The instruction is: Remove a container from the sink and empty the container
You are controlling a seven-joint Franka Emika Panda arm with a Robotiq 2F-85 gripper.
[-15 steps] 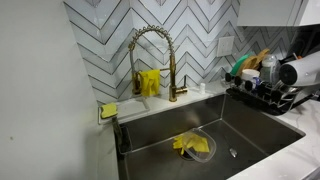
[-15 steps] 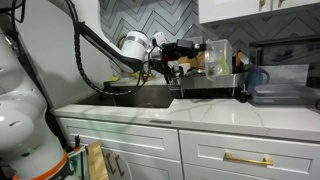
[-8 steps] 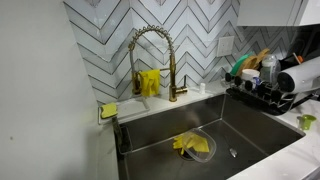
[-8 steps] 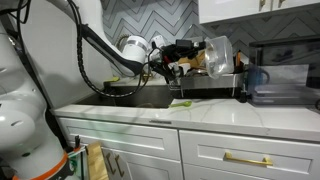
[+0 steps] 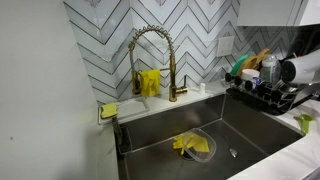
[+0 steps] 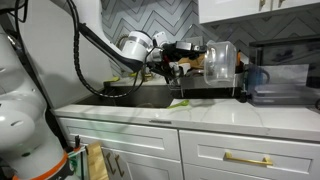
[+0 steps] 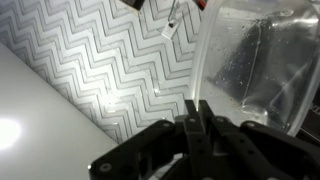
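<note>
My gripper (image 7: 193, 108) is shut on the thin rim of the container (image 7: 262, 62), a clear plastic bowl that fills the upper right of the wrist view. In an exterior view the gripper (image 6: 203, 52) holds the container (image 6: 222, 60) tipped on its side, high above the counter and in front of the dish rack. The sink (image 5: 250, 122) is a deep steel basin under the gold faucet. The arm (image 5: 300, 70) shows only at the right edge there, and the container cannot be made out in that view.
A yellow cloth (image 5: 190, 144) lies on the sink floor near the drain. A small yellow-green piece (image 6: 180, 102) lies on the white counter by the sink edge. The black dish rack (image 5: 262, 92) is full of dishes. A gold faucet (image 5: 152, 60) arches over the basin.
The container has tipped further over and shifted slightly toward the rack. A small yellow-green piece has appeared on the counter beneath it.
</note>
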